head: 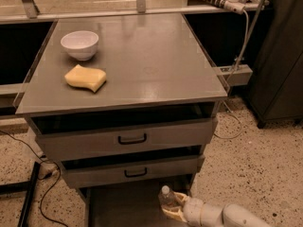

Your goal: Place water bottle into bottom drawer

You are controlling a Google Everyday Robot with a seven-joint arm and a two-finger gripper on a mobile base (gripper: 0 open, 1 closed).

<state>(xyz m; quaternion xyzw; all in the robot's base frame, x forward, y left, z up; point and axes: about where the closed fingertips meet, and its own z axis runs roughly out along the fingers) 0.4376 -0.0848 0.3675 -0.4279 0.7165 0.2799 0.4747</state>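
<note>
Hanging water bottle (165, 196): is being held roughly upright, white cap up, over the right side of the bottom drawer (118, 207).
Claw (173, 206): is reaching in from the lower right, clamping the bottle's lower body.
Drawer floor: is showing dark, pulled out below two black-handled fronts.
Counter (142, 60): is carrying a white bowl (79, 44) and a yellow sponge (85, 77) near its left edge.

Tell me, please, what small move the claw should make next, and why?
Probably lower the water bottle a little toward the floor of the bottom drawer, then let go. The claw grips the bottle upright above the right part of the open drawer, below the two closed drawer fronts. Whether the bottle's base already touches the floor cannot be seen, so a gentle descent seems safer than dropping it.
</note>
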